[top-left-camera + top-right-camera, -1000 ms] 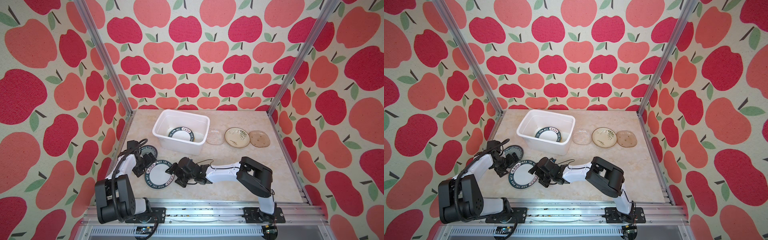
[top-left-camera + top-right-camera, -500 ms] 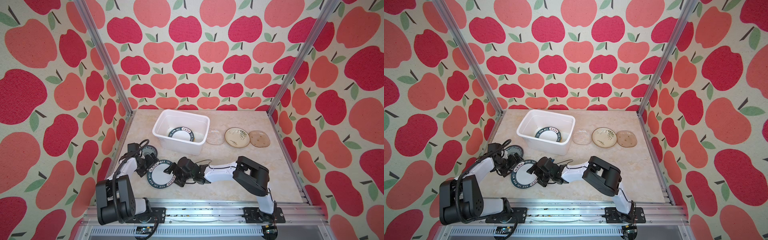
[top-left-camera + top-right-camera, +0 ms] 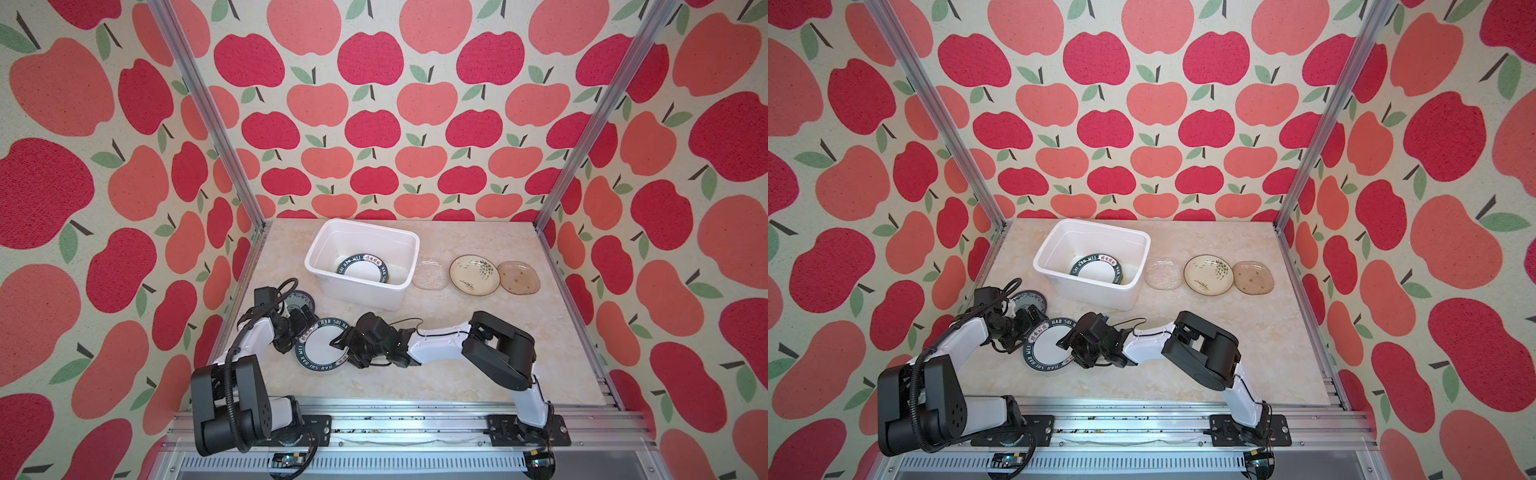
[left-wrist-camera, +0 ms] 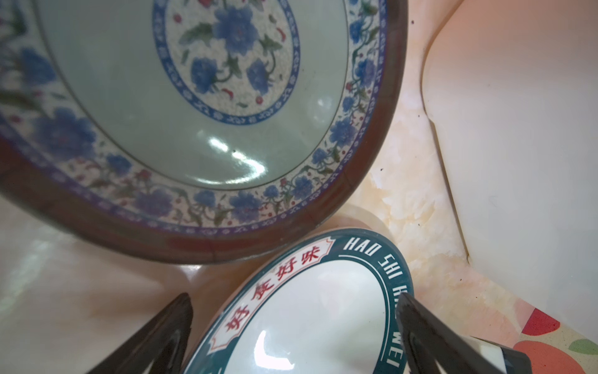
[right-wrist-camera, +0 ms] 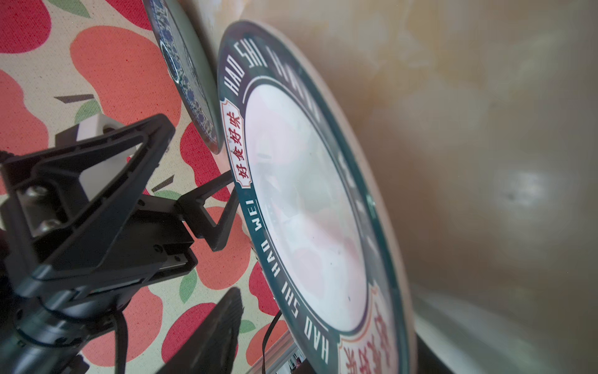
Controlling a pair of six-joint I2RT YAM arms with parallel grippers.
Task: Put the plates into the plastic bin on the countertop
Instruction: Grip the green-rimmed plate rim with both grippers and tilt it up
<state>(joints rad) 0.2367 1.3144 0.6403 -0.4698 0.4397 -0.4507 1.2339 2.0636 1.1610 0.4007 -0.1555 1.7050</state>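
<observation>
Both arms reach low over the counter [image 3: 457,386], meeting at the green-rimmed lettered plate [image 3: 320,347]. The left claw [image 3: 302,330] is spread wide at its rim. The right claw [image 3: 338,344] straddles the opposite rim, and I cannot tell whether it is pinching.

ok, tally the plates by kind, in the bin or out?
Green-rimmed lettered: 2, bin plate inside the plastic bin, counter plate on the countertop
Blue floral plate: 1
Clear glass plate: 1
Cream leaf-painted plate: 1
Brown glass plate: 1
Total: 6 visible
</observation>
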